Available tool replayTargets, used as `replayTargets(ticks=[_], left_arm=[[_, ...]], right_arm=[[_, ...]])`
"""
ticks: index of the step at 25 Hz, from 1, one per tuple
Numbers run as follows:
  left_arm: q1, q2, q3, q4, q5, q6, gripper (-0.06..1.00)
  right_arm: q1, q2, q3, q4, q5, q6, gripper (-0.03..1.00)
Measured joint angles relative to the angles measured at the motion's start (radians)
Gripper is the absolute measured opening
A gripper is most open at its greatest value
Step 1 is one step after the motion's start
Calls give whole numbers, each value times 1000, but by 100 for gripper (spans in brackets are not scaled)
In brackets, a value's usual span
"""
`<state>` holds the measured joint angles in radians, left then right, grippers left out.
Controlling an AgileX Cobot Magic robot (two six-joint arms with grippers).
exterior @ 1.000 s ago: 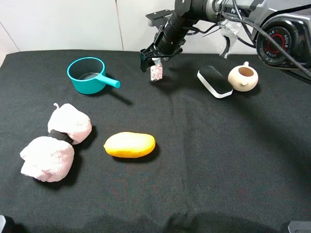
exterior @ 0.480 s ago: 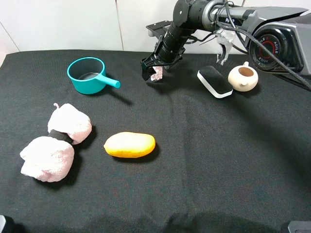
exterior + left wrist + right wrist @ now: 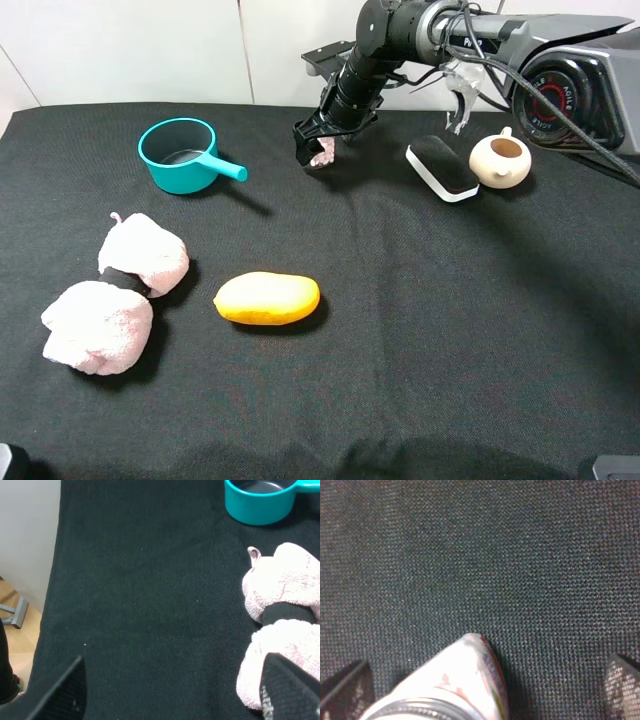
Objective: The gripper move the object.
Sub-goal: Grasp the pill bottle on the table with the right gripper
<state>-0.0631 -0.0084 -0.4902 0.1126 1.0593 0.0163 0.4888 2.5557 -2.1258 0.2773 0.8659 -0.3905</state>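
Pink packet (image 3: 322, 153) lies by the middle of the table's far edge, between the right gripper's (image 3: 314, 146) spread fingers, which seem clear of it. It looks light, soft and crinkly; pinch across its middle. Left gripper (image 3: 175, 692) gapes, empty.

A lab test bench: black cloth table (image 3: 450, 350) against plain white wall panels (image 3: 120, 50).

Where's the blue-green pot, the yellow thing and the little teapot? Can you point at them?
Blue-green pot (image 3: 180, 180), high camera view, on its outer side wall.
Yellow thing (image 3: 267, 298), high camera view, on the middle of its top.
Little teapot (image 3: 495, 170), high camera view, on its round body.
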Motion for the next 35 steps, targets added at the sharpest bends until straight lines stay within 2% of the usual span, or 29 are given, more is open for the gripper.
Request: replayTargets(ticks=[23,32,35], left_arm=[[0,0,0,0,0,0,77],[0,0,0,0,0,0,77],[0,0,0,0,0,0,77]], right_arm=[[0,0,0,-1,-4,5,69],[8,0,0,22,-4,5,63],[8,0,0,22,-4,5,56]])
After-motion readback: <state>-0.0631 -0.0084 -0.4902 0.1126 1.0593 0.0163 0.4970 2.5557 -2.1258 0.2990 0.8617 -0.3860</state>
